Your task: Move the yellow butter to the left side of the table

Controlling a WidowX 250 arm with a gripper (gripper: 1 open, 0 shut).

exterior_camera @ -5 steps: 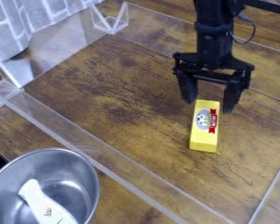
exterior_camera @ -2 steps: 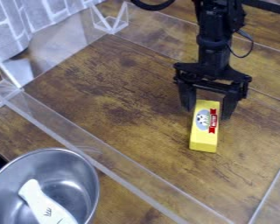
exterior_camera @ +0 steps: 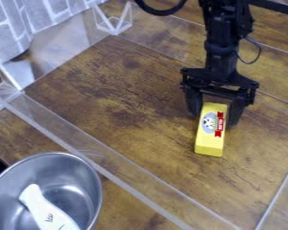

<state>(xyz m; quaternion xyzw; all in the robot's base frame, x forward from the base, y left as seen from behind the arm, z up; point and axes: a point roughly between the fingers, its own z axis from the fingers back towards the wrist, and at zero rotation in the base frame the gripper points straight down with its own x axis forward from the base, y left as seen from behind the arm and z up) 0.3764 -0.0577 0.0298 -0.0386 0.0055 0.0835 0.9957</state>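
One relation decides the coming move: the yellow butter lies directly beneath the tool, on the right part of the desk, well away from the left side where it is meant to end up. The block's long axis runs from far to near, tipped slightly leftward at its near end, and only its far end sits between the two fingers; the near half sticks out toward the viewer. The tool points straight down with its fingers spread wide, one on the left of the block's far end and one on the right, so they straddle the short width rather than the length. Whether the fingertips already touch the desk or the block's sides cannot be told from this view. Nothing is gripped yet. My reading is that the fingers stand well placed for a squeeze across the narrow sides, though the grip would fall off-centre toward the far end, which might let the block swing when lifted.
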